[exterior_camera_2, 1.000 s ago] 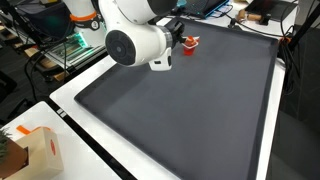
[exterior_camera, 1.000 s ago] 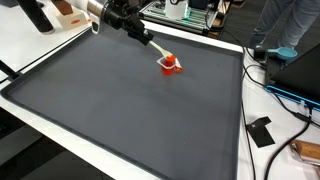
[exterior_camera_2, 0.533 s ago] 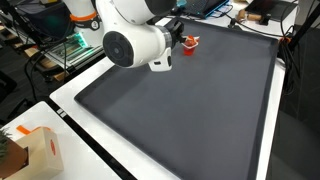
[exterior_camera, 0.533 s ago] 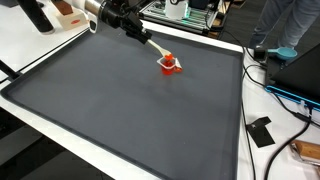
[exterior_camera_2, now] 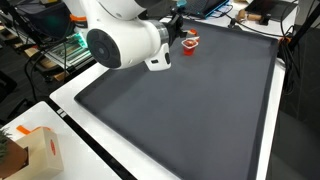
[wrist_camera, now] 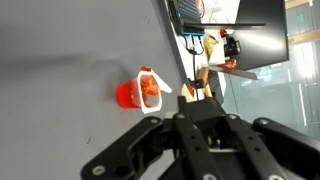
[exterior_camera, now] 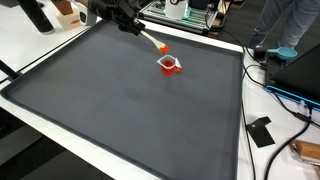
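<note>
The tool (exterior_camera: pixel 137 29) is pinched narrow on a thin white stick (exterior_camera: pixel 153 41) with an orange tip. The stick slants down toward a small red cup (exterior_camera: pixel 170 65) and ends just short of its white rim. The cup (wrist_camera: pixel 140 92) stands upright on the dark bench (exterior_camera: pixel 120 115), near the far edge and well apart from the other edges. The step in hand looks like lifting the stick away from the cup. Any next move calls for a steady grip and for keeping the tip from tipping the light cup. No brand, label or writing is legible.
</note>
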Controlling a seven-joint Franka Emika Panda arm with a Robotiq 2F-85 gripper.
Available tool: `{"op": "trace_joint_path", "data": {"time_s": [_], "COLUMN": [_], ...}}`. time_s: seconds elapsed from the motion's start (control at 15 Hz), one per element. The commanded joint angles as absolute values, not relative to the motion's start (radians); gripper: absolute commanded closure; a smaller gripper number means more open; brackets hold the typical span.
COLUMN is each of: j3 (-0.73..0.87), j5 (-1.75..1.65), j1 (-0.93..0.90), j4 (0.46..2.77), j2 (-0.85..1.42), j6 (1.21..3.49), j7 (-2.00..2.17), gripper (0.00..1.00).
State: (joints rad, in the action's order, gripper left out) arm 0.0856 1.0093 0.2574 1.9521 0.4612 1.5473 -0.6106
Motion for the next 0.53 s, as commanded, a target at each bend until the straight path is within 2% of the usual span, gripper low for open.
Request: {"op": "trace_joint_path", "data": {"time_s": [0.0,0.47], "j3": [0.107,0.144], "j5": [1.041,1.043], "j1": [0.279,0.299], "j4": [1.936,1.881], "j2": [0.436,0.407], "j6": [1.489,1.432], "j7": [-0.629,-0.616], "gripper": [0.94,0.94]}}
